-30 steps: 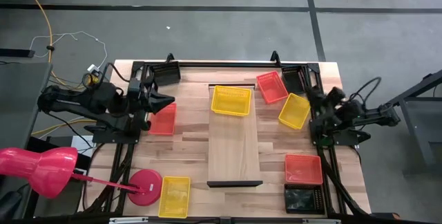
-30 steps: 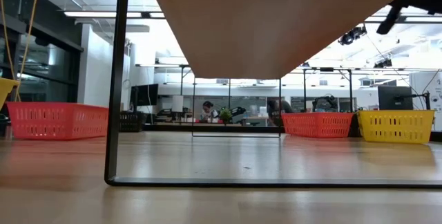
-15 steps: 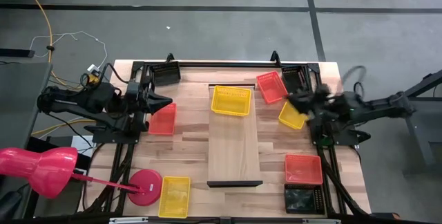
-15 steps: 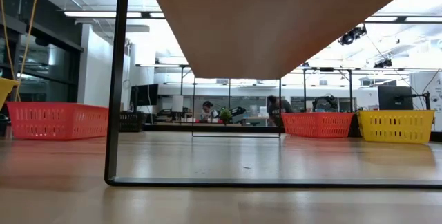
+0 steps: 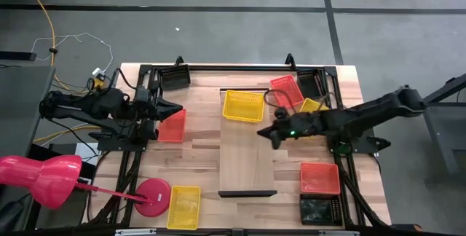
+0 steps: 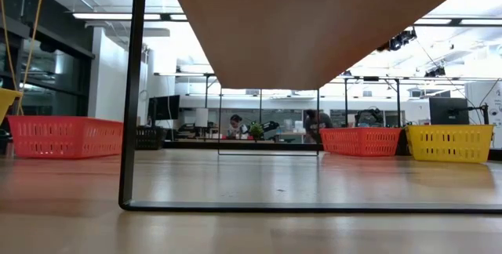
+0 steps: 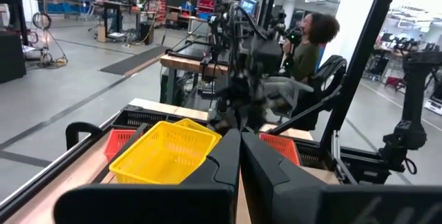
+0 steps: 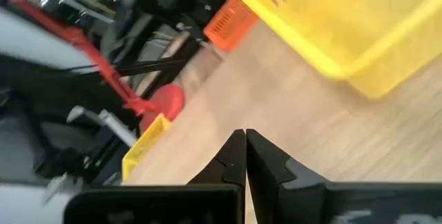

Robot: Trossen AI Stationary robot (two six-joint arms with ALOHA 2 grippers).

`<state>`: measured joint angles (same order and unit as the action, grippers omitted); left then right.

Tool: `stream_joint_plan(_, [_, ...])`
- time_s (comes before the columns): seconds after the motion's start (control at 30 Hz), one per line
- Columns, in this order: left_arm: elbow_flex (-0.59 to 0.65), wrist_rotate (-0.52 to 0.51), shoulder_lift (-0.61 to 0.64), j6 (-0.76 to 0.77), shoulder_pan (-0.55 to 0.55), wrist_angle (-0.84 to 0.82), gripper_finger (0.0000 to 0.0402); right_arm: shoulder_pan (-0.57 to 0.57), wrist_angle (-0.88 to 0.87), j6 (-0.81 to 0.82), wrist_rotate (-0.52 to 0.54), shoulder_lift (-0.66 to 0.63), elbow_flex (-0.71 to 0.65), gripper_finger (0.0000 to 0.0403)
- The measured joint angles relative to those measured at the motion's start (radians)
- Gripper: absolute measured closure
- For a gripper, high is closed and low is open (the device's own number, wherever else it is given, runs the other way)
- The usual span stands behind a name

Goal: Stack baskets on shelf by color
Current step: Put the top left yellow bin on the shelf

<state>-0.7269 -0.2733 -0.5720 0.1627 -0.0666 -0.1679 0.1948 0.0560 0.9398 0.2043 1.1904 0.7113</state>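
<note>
1. High view: my right gripper (image 5: pixel 266 133) hovers over the shelf (image 5: pixel 247 156), beside its yellow basket (image 5: pixel 243 105); my left gripper (image 5: pixel 175 108) waits near a red basket (image 5: pixel 172 126).
2. Wrist views: both grippers' fingers pressed together, holding nothing.

We list a long narrow light-wood shelf board (image 5: pixel 246 159) with a dark lip at its near end, lying down the table's middle. One yellow plastic mesh basket (image 5: pixel 243 105) sits on its far end. Off the shelf we count two more yellow baskets (image 5: pixel 183 207) (image 5: pixel 312 106), three red-orange baskets (image 5: pixel 172 125) (image 5: pixel 285 89) (image 5: pixel 320 178), and three black baskets (image 5: pixel 319 210), at the near right, far right and far left corners.
</note>
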Motion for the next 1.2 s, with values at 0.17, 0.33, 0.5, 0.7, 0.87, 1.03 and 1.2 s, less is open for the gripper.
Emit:
stream_joint_plan(0.17, [0.0,-0.001,0.0,-0.001,0.0,-0.001,0.0401,0.026,0.18,0.102,0.121,0.134,0.001,0.0403])
stream_joint_plan(0.33, [0.0,-0.003,-0.001,-0.01,0.0,-0.005,0.0401,0.028,0.267,0.152,0.245,0.199,0.002,0.0403])
stream_joint_plan(0.5, [0.0,-0.003,-0.001,-0.01,0.0,-0.02,0.0401,0.021,0.27,0.206,0.33,0.218,0.002,0.0403])
stream_joint_plan(0.7, [0.0,-0.008,-0.001,-0.01,0.0,-0.042,0.0401,-0.02,0.268,0.206,0.358,0.217,0.002,0.0403])
stream_joint_plan(0.87, [0.0,-0.011,-0.001,-0.009,0.0,-0.049,0.0401,-0.062,0.268,0.185,0.359,0.217,0.002,0.0403])
stream_joint_plan(1.03, [0.0,-0.011,-0.001,-0.006,0.0,-0.049,0.0401,-0.087,0.278,0.181,0.324,0.217,0.002,0.0403])
stream_joint_plan(1.2, [0.0,-0.011,-0.001,-0.008,0.0,-0.049,0.0401,-0.09,0.279,0.177,0.286,0.216,0.002,0.0403])
